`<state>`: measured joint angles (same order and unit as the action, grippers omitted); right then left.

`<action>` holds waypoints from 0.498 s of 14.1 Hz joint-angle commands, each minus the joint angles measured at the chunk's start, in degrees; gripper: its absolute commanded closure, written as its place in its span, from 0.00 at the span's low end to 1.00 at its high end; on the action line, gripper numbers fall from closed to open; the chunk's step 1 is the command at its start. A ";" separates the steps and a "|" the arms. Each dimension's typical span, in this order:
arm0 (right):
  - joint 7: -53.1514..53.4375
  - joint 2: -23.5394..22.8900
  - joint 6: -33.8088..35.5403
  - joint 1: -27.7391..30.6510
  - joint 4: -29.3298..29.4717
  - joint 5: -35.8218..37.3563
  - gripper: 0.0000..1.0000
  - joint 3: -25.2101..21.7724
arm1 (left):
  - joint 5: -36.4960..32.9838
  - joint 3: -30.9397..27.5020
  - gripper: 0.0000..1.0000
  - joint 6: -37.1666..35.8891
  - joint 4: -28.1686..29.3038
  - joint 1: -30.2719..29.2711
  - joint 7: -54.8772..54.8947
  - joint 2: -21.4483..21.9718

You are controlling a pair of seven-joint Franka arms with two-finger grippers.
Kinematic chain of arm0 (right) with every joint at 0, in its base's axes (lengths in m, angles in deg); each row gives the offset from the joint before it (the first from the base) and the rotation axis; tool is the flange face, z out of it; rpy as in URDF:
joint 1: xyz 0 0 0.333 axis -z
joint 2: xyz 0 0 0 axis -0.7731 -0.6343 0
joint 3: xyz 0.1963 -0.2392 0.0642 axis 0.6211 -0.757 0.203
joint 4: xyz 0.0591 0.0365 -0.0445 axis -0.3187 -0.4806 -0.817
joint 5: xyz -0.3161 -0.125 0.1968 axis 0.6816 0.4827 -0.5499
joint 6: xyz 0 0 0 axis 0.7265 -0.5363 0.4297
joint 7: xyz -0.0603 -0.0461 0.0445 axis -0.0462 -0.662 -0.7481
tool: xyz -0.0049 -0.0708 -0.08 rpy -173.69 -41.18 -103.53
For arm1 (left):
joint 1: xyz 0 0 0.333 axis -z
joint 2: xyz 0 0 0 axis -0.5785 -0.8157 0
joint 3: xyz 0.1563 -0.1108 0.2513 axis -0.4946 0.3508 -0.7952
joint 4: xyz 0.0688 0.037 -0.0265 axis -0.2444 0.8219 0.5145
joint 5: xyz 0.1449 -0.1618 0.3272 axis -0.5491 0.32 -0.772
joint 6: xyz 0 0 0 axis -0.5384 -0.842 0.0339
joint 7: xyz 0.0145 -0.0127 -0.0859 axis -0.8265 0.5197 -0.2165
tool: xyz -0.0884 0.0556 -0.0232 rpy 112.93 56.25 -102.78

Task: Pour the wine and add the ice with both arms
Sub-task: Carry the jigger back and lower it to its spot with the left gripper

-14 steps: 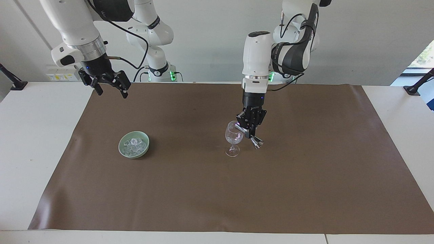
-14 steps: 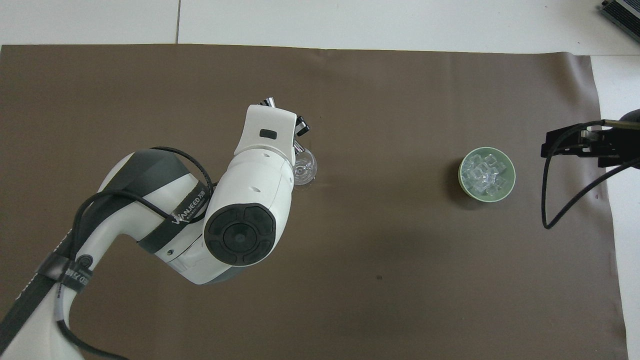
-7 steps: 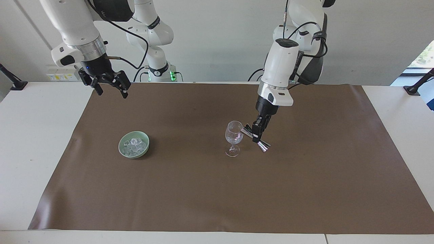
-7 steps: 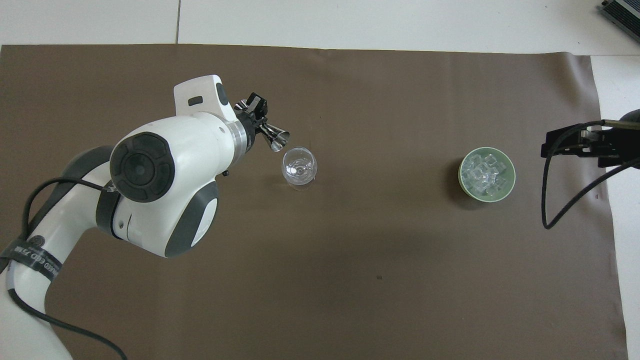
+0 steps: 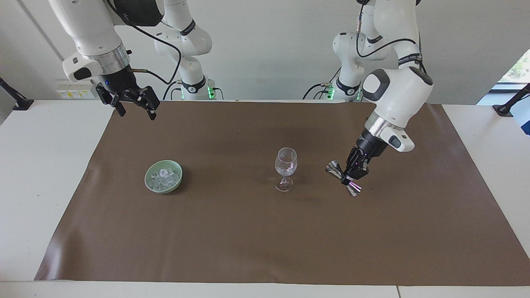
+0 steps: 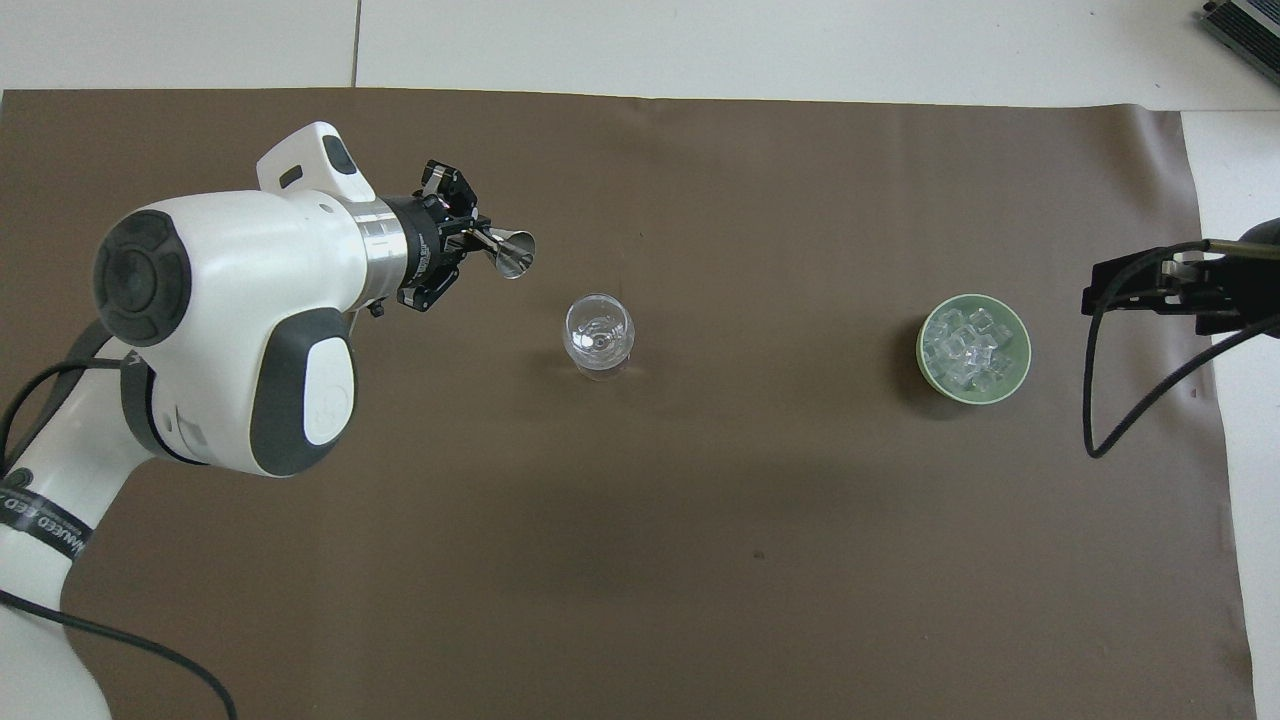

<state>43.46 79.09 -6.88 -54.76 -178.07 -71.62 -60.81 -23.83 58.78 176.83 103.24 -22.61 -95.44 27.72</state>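
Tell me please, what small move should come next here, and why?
Probably the left gripper, shut on the metal jigger, should lower it onto the brown mat: it hangs tilted, clear of the wine glass. The ice sits in the green bowl, and the open right gripper waits.

We have two high cameras. One faces us from across the table [image 5: 25, 174], showing the whole brown mat [image 5: 232, 231] and both arm bases against the wall. The other looks steeply down from our own end, closer in, cropping the mat's [image 6: 700, 600] near edge. Both share the wine glass [image 5: 285, 167] [image 6: 598, 335] and green bowl [image 5: 163, 177] [image 6: 974, 349]; the right gripper [image 6: 1160, 285] is probably only partly framed overhead
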 commanded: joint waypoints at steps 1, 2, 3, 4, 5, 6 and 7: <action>-1.30 0.34 -0.18 0.61 -0.25 -1.00 0.00 0.22 | 7.57 0.68 1.00 -4.02 0.34 -5.51 3.94 -0.24; -1.30 0.34 -0.18 0.61 -0.25 -1.00 0.00 0.22 | 10.72 0.68 1.00 -5.25 0.34 -7.70 4.03 -1.29; -1.39 0.34 -0.09 0.61 -0.25 -1.00 0.00 0.22 | 13.45 0.68 1.00 -6.30 0.34 -9.12 4.29 -1.56; -1.56 0.34 0.17 0.61 -0.25 -1.00 0.00 0.31 | 16.18 0.68 1.00 -7.36 0.34 -10.96 5.08 -1.82; -1.65 0.34 -0.18 0.61 -0.25 -1.00 0.00 0.31 | 18.38 0.68 1.00 -8.93 0.34 -12.54 5.96 -2.26; -1.65 0.25 -0.35 0.61 -0.25 -1.09 0.00 0.31 | 20.49 0.68 1.00 -10.43 0.34 -14.30 6.32 -3.05; -1.57 0.34 -0.27 0.61 -0.25 -1.00 0.00 0.31 | 22.51 0.68 1.00 -11.66 0.34 -15.97 7.02 -3.66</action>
<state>43.46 79.09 -6.88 -54.76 -178.07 -71.63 -60.78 -5.39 58.78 168.06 103.55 -35.27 -90.14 24.93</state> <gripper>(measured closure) 0.000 0.797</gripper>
